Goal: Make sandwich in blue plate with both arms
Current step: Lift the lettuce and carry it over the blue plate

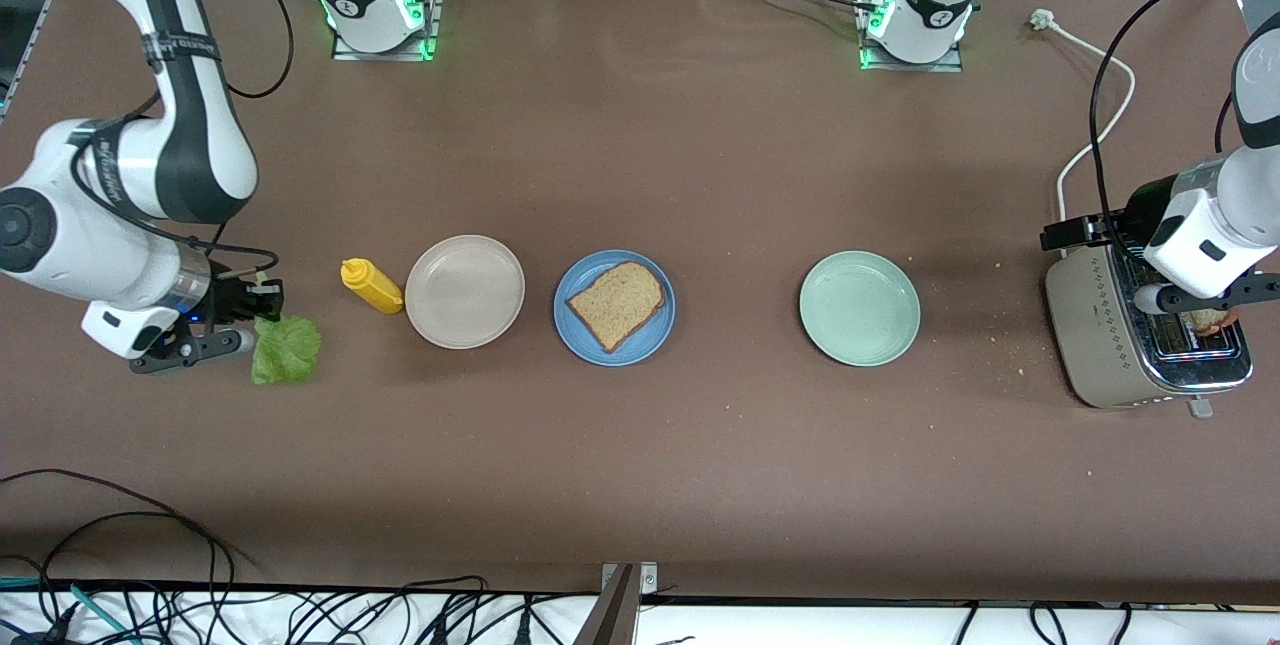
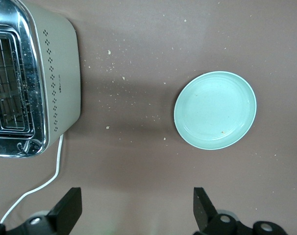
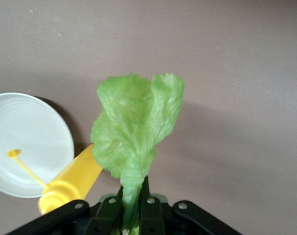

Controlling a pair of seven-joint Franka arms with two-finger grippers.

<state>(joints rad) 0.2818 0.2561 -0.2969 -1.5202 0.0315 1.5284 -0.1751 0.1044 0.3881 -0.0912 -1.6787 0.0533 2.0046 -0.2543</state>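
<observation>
The blue plate (image 1: pixel 585 270) sits mid-table with one slice of brown speckled bread (image 1: pixel 617 304) on it. My right gripper (image 1: pixel 262 310) is shut on the stem of a crinkly green lettuce leaf (image 1: pixel 287 350), over the table toward the right arm's end, beside the mustard bottle. In the right wrist view the leaf (image 3: pixel 134 132) hangs from the shut gripper (image 3: pixel 133 200). My left gripper (image 1: pixel 1200 310) is over the toaster (image 1: pixel 1120 345), open and empty (image 2: pixel 137 210). A brownish piece (image 1: pixel 1212 321) shows in the toaster slot by the gripper.
A yellow mustard bottle (image 1: pixel 371 286) lies beside the beige plate (image 1: pixel 464 291), toward the right arm's end from the blue plate. A pale green plate (image 1: pixel 859 308) lies between the blue plate and the toaster. Crumbs are scattered round the toaster (image 2: pixel 36 83). A white cable (image 1: pixel 1100 115) runs from it.
</observation>
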